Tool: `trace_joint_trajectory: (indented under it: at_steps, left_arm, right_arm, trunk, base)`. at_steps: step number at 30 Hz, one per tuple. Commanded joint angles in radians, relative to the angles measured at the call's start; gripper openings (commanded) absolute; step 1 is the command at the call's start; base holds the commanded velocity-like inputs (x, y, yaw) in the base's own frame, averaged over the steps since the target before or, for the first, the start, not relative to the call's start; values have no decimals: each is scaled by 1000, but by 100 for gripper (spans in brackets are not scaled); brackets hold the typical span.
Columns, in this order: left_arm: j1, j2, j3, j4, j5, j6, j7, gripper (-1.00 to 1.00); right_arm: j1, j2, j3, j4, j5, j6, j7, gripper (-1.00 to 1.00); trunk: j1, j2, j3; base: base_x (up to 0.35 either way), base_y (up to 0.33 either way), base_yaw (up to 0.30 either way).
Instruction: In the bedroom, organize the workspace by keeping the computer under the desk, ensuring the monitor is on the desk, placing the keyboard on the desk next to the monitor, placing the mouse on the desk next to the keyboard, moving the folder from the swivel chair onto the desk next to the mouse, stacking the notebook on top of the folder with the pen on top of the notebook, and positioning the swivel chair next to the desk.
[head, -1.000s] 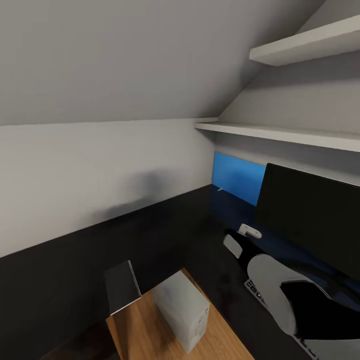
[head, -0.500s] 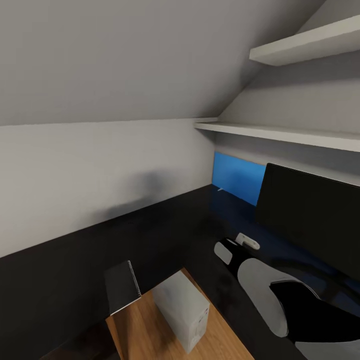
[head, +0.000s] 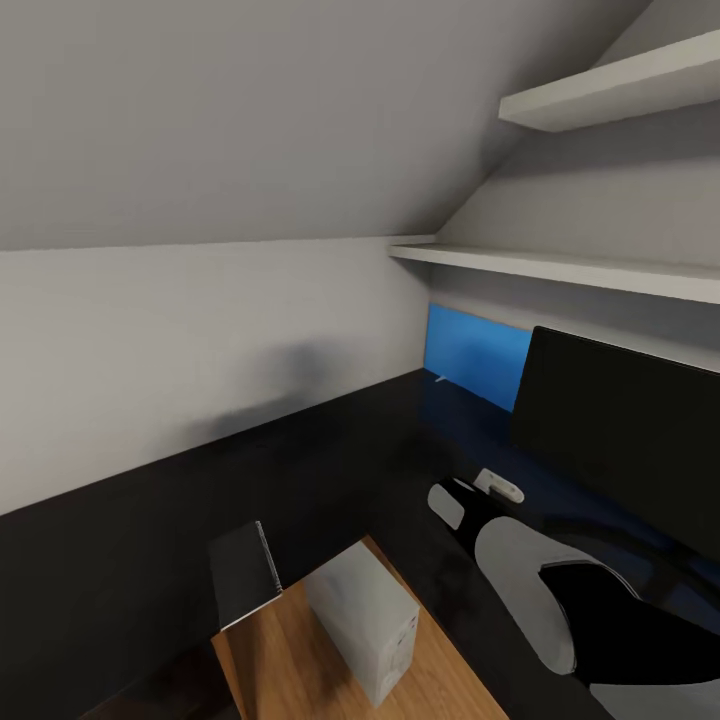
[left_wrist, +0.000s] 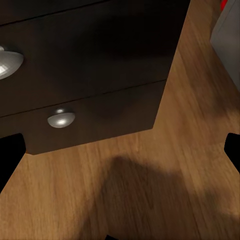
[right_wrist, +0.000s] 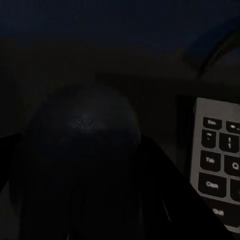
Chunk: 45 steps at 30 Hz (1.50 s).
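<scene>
The right tool (right_wrist: 80, 200) sat low over the black worktop (head: 330, 460), a rounded black mouse (right_wrist: 82, 130) lying between its dark fingers; whether they gripped it could not be told. The keyboard (right_wrist: 217, 170) lay just beside the mouse, the monitor (head: 620, 430) stood beyond the tool, and the computer (head: 365, 620) rested on the wooden floor (left_wrist: 150, 180). The left tool's fingertips (left_wrist: 9, 157) were spread wide and empty near a silver-knobbed drawer (left_wrist: 95, 117).

Bare black desk (head: 330, 450) left of monitor (head: 620, 440); keyboard (right_wrist: 217, 165) just beside mouse (right_wrist: 82, 127).
</scene>
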Motion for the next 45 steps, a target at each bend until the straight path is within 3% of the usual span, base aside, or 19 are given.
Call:
trace_joint_trajectory:
  at_steps: [1,13,36,41,42,45]
  left_arm:
    - [-1,0,-1,0,1,-3,4,100]
    - [-1,0,-1,0,1,-3,4,100]
    - [-1,0,-1,0,1,-3,4,100]
    - [-1,0,-1,0,1,-3,4,100]
    - [-1,0,-1,0,1,-3,4,100]
    - [-1,0,-1,0,1,-3,4,100]
  right_arm:
    - [-1,0,4,0,-13,-14,-1,-100]
    - [0,-1,4,0,-13,-14,1,-100]
    - [0,-3,4,-1,-13,-15,1,-100]
    - [0,-3,4,-1,-13,-15,1,-100]
    - [0,-3,4,-1,-13,-15,1,100]
    - [0,-3,4,-1,-13,-15,1,100]
  trunk:
    - [0,-1,-1]
    - [0,-1,-1]
    - [88,-162,-73]
    - [88,-162,-73]
    - [88,-162,-73]
    - [88,-162,-73]
  base:
    - [0,0,0]
    - [0,0,0]
    - [0,0,0]
    - [0,0,0]
    - [0,0,0]
    - [0,0,0]
